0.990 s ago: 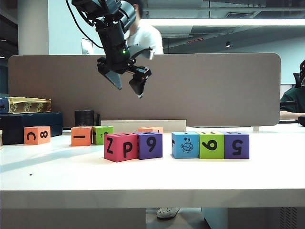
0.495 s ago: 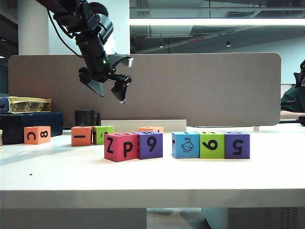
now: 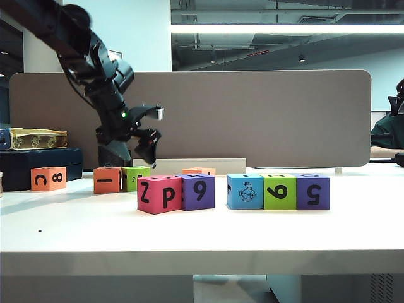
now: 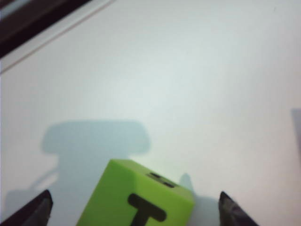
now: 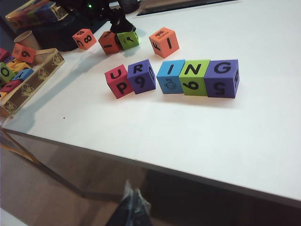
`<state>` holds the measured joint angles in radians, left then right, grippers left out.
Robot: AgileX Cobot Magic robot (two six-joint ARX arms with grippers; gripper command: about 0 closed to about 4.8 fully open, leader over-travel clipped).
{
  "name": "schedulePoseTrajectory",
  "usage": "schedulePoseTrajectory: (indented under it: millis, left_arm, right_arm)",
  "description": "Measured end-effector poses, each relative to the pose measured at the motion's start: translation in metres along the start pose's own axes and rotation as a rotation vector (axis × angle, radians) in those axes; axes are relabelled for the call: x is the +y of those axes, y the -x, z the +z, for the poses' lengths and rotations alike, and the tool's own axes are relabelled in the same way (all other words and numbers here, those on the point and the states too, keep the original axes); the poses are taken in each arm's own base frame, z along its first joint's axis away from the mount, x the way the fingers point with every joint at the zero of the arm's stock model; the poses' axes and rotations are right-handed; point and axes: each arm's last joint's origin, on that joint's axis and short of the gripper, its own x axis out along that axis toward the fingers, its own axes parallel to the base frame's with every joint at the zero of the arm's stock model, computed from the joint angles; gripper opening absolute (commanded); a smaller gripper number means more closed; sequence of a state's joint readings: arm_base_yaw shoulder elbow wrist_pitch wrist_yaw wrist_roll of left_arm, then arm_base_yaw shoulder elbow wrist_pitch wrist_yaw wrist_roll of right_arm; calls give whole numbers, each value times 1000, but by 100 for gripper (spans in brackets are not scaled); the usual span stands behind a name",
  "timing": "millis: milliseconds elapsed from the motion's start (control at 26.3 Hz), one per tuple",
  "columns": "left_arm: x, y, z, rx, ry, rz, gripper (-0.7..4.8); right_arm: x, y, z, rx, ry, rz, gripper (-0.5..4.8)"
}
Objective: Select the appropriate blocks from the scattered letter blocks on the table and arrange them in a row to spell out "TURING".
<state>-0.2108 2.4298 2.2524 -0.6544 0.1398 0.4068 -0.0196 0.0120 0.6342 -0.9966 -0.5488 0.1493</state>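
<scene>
Five matte letter cubes stood in a row near the middle of the wide white table. From left to right in the exterior view they were a red-pink cube with U on top, a purple cube with R on top, a blue cube with a fish picture and I on top, a lime green cube with N on top, and a second purple cube with G on top. The first two touched each other, the last three touched each other, and a small gap separated the pairings.

Farther back and to the left sat a lime green T cube, just beside an orange cube with a dash. Another orange cube lay farther left, and a third orange cube stood behind the row.

The left gripper hung low just above the lime green T cube, its two dark fingers spread wide to either side of the block without touching it, holding nothing.

The right gripper hovered off the near edge of the table, well apart from the blocks; only a blurred dark tip showed, so its opening could not be told.

A brown-grey divider panel stood behind the table.
</scene>
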Motion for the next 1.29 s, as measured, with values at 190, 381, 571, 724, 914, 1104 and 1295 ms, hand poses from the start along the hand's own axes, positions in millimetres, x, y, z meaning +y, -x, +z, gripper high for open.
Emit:
schedulePoseTrajectory:
  millis: [190,381,571,724,914,1104,1295]
  left_arm:
    - [5,-11,-5,-15,-48,-2,422]
    - [2,-27,-15,8,-48,-27,397]
    - [1,-27,-17,27,-52,-42,314]
    - [1,-26,-18,49,-43,-51,302]
    - [0,-20,-17,64,-21,-58,298]
    - [-1,-5,0,14,1,-44,238]
    - [2,22,21,-15,140,-36,238]
  right_arm:
    - [0,0,-1,5,-3,-1,-1]
    - [0,0,-1,6,-3,-1,-1]
    - [0,0,-1,4,-3,-9,-1]
    - [0,0,-1,4,-3,-10,-1]
    - [0,0,-1,4,-4,-11,-1]
    - [0,0,-1,4,-3,-11,-1]
    - [0,0,-1,4,-3,-11,-1]
